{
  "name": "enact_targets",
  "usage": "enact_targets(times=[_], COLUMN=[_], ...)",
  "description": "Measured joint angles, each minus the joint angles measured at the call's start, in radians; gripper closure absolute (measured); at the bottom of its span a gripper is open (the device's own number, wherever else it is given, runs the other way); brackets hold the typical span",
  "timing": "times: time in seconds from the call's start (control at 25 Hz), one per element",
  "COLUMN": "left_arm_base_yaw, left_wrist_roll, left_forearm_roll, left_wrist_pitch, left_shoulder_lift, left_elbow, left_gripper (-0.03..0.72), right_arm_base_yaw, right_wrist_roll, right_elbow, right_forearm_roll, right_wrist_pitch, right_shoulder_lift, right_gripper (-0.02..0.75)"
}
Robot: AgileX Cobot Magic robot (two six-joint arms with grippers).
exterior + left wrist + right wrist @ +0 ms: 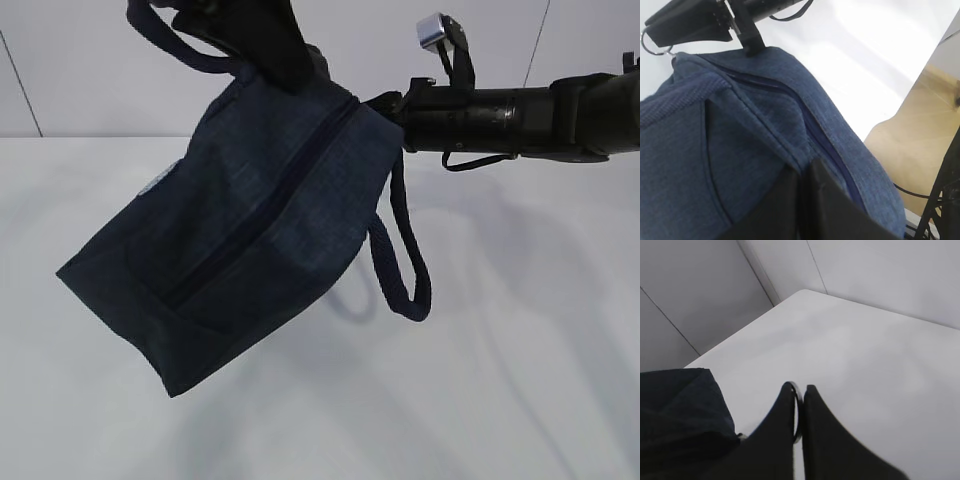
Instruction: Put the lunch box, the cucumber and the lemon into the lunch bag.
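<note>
Near the exterior camera, the lunch bag [240, 240] hangs in the air over the white table [520, 380], filling the left and middle of the frame and tilted so its lower corner points down toward the lower left. Its dark zipper [260, 205] runs shut along the whole visible length, and one loop handle [400, 265] dangles at the middle right.

In front of it, at the upper left, the left claw [802, 200] is closed on the bag's fabric near one end; the left wrist view shows its fingers pinched together on the blue cloth beside the zipper line. At the upper right of the exterior view the right claw [799, 415] is closed on the silver ring pull [797, 412], the ring showing between its fingers in the right wrist view.

No lunch box, cucumber or lemon shows anywhere on the table in these views. With the bag zipped, lifted and seemingly full in shape, I judge the packing done and the task at or near its end, though the contents themselves are hidden.
</note>
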Motion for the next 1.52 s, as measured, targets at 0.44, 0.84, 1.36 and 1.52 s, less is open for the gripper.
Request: enact_targets(times=[0.44,0.84,1.36,1.52], left_arm_base_yaw=[0.0,-0.025,-0.005,0.012], left_wrist_roll=[0.0,0.004,0.004,0.004], left_forearm_roll=[0.012,-0.149,-0.09,-0.079], left_wrist_pitch=[0.016,0.057,0.057,0.058], left_shoulder_lift=[-0.024,-0.076,-0.022,-0.022], left_elbow=[0.002,-0.035,-0.035,-0.035], left_gripper=[0.694,0.708,0.708,0.708], right_arm_base_yaw=[0.002,-0.031,-0.031,-0.029], right_wrist_roll=[0.006,-0.01,0.044,0.116], right_elbow=[0.0,-0.013,-0.122,-0.185], right_forearm_roll=[0.0,-0.005,-0.027,-0.058], right_wrist_pitch=[0.028,-0.226,-0.125,-0.096], right_shoulder_lift=[0.034,0.09,0.09,0.09], right_gripper=[0.736,0.738,0.738,0.738])
